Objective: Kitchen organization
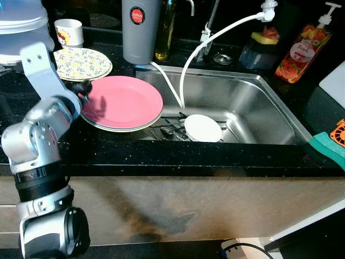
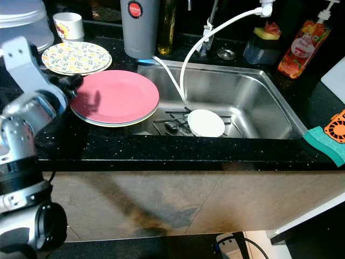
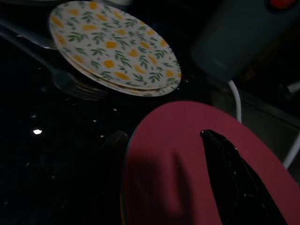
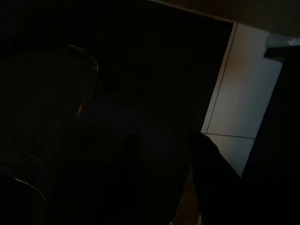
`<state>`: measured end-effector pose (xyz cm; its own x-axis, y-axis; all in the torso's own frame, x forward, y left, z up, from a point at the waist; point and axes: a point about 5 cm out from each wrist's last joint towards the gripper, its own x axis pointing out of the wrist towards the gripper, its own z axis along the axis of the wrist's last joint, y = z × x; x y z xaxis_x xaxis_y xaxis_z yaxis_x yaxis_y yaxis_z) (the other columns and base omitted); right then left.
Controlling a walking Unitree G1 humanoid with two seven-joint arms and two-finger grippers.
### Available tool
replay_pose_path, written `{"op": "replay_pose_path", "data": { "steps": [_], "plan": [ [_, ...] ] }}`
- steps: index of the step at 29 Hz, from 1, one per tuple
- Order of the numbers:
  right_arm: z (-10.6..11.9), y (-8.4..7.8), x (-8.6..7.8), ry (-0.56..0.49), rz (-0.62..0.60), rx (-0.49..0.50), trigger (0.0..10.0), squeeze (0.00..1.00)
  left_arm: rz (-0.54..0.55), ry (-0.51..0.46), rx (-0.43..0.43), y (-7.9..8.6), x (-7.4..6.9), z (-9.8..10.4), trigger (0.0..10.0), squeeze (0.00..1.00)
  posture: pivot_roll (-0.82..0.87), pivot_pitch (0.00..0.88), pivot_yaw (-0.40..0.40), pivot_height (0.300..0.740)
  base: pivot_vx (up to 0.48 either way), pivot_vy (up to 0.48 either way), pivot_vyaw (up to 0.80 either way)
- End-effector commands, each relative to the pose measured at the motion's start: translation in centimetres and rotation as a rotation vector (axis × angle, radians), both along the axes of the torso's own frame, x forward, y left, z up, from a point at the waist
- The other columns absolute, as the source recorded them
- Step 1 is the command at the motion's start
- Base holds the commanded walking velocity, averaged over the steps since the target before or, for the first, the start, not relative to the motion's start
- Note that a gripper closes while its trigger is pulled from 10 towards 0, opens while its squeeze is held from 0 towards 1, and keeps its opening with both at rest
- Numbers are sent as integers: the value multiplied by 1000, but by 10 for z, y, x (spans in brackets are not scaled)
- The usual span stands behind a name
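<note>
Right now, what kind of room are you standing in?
Most likely a home kitchen: a stainless steel sink set into a black countertop, a pink plate stacked beside it, and a soap pump bottle nearby.

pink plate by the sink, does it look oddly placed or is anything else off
Yes, a little. The pink plate, stacked on another plate, overhangs the sink rim, so it could tip in. The left gripper is at its far-left edge. A white hose trails into the basin.

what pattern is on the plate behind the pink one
Yellow flowers and green leaves on a white floral plate, clearest in the left wrist view.
</note>
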<state>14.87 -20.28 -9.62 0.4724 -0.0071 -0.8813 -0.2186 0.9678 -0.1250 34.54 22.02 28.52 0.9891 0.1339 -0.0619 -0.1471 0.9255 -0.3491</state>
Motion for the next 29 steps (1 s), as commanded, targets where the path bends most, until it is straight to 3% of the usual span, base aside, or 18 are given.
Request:
{"op": "replay_pose_path", "data": {
  "steps": [1, 4, 10, 13, 20, 29],
  "plan": [
    [-2, -4, -7, 21, -2, -14, 10000, 0, 6, 78, -23, -4, 3, -12, 10000, 0, 176, 52, -123, 740, 0, 0, 0],
    [-2, -4, -6, 20, -2, -14, 10000, 0, 18, 88, 11, -6, 5, -14, 10000, 0, 176, 52, -123, 740, 0, 0, 0],
    [-2, -4, -6, 19, -4, -14, 10000, 0, -5, 152, -123, -18, 8, -16, 10000, 0, 168, 49, -125, 740, 0, 0, 0],
    [-2, -5, -7, 21, -3, -16, 10000, 0, -34, 117, -71, -23, 9, -11, 10000, 0, 167, 49, -127, 740, 0, 0, 0],
    [-1, -7, -6, 19, -3, -19, 10000, 0, -52, 154, -133, -40, 14, -20, 10000, 0, 157, 48, -130, 740, 0, 0, 0],
    [-1, -7, -5, 18, 0, -21, 10000, 0, -66, 173, -162, -44, 16, -20, 10000, 0, 157, 48, -130, 740, 0, 0, 0]
  ]
}}
